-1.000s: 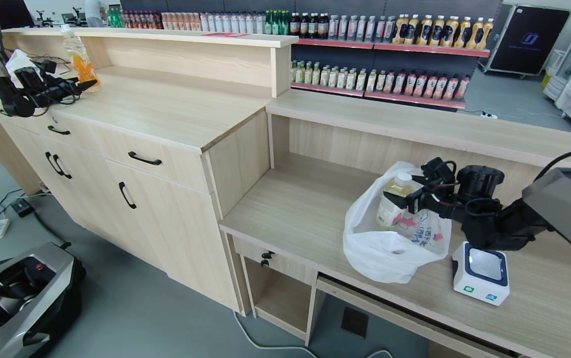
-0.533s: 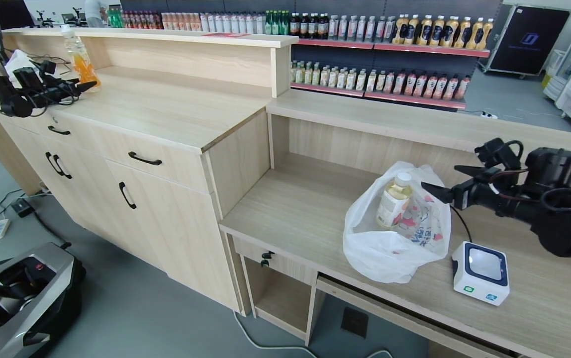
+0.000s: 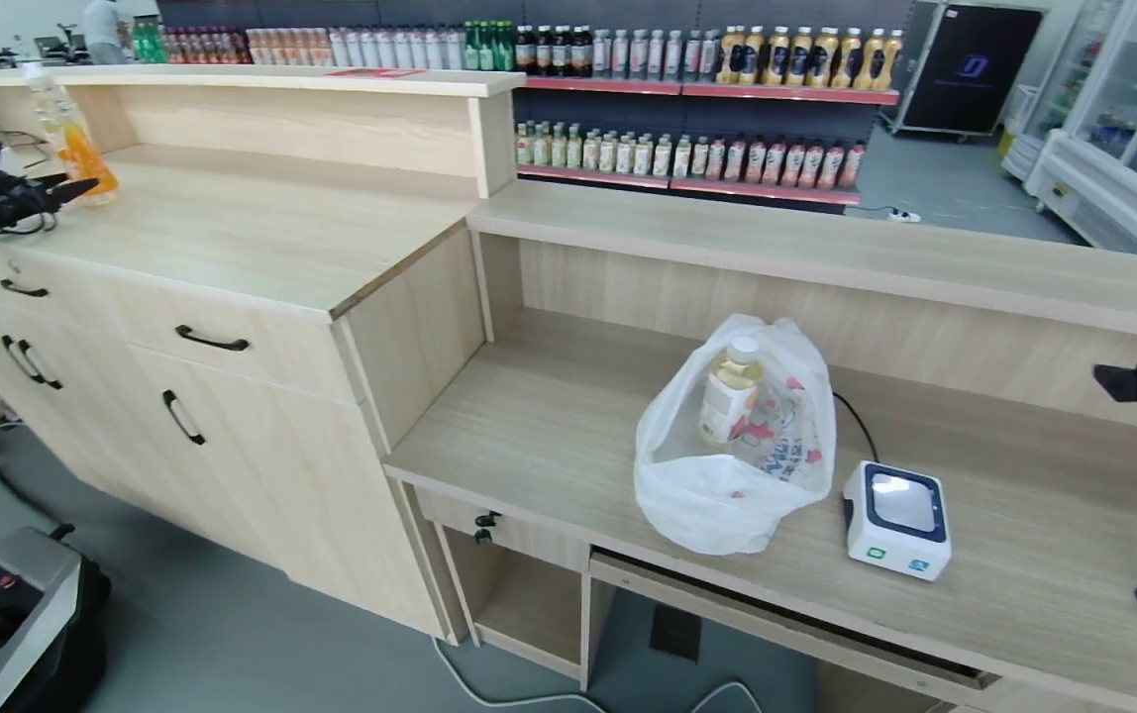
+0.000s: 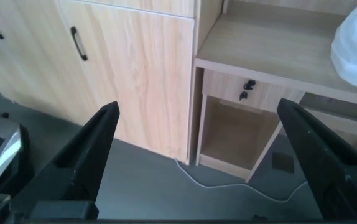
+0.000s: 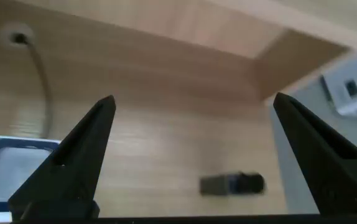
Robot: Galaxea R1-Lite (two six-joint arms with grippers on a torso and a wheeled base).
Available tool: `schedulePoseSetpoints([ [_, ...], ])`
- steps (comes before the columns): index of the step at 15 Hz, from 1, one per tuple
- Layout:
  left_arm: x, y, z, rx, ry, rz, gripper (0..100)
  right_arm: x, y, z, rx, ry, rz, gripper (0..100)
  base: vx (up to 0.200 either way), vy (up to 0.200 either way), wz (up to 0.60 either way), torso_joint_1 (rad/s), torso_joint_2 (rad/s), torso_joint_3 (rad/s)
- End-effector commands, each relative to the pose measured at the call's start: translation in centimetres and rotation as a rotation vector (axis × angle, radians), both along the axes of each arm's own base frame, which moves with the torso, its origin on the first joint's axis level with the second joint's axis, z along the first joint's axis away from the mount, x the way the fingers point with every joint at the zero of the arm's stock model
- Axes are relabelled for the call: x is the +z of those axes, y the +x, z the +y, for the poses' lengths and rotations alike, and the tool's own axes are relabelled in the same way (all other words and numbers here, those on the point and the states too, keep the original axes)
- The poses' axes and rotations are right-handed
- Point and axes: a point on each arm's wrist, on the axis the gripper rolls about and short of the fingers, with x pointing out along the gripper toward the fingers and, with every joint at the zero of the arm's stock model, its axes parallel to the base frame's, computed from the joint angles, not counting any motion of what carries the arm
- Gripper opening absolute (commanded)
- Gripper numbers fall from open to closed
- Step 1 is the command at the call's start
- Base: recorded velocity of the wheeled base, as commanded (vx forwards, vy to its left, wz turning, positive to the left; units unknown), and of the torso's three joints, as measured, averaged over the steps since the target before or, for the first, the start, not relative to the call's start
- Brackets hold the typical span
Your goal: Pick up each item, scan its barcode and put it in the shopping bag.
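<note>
Counter (image 3: pixel 549 436) bears bagged bottle (image 3: pixel 730 391), well apart from both arms' spread, empty fingers (image 5: pixel 73 162).

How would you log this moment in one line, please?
shopping bag: on lower counter, pale bottle inside | scanner: beside bag | orange bottle: upper counter | left gripper: open, empty | right gripper: open, empty

Light wooden cabinets (image 3: pixel 261 465) with black handles (image 3: pixel 211 342) stand on a grey floor (image 3: pixel 232 634). Behind, red-edged shelves (image 3: pixel 687 87) hold rows of bottled drinks. Glass-door fridges (image 3: pixel 1123 119) stand far right.
</note>
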Motion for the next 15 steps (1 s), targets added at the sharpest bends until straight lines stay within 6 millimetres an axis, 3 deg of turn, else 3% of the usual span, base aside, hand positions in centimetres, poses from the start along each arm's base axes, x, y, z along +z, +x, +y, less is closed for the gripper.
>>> schedulePoseSetpoints([
  [1,0.0,0.0,0.0,0.001,0.000,0.000,100,-0.6,-1.9,-2.9,-0.190,0.006,0.070,100,0.000,0.000,-0.60,0.002,0.00,0.012],
  [4,0.0,0.0,0.0,0.001,0.000,0.000,100,-3.3,-1.9,-7.2,-0.335,-0.012,0.215,100,0.000,0.000,-0.20,-0.002,0.00,0.001],
  [7,0.0,0.0,0.0,0.001,0.001,0.000,100,-4.8,-0.7,-11.9,0.008,-0.127,0.293,100,0.000,0.000,0.00,0.000,0.00,0.000],
  [10,0.0,0.0,0.0,0.001,0.001,0.000,100,-5.3,-0.6,-13.6,0.217,-0.179,0.323,100,0.000,0.000,0.00,0.000,0.00,0.000],
  [11,0.0,0.0,0.0,0.001,0.000,0.000,100,-6.4,-0.5,-14.0,0.257,-0.163,0.347,100,0.000,0.000,0.00,0.000,0.00,0.000],
  [15,0.0,0.0,0.0,0.001,0.001,0.000,100,-9.0,-0.4,-13.7,0.431,0.013,0.362,100,0.000,0.000,0.00,0.000,0.00,0.000],
])
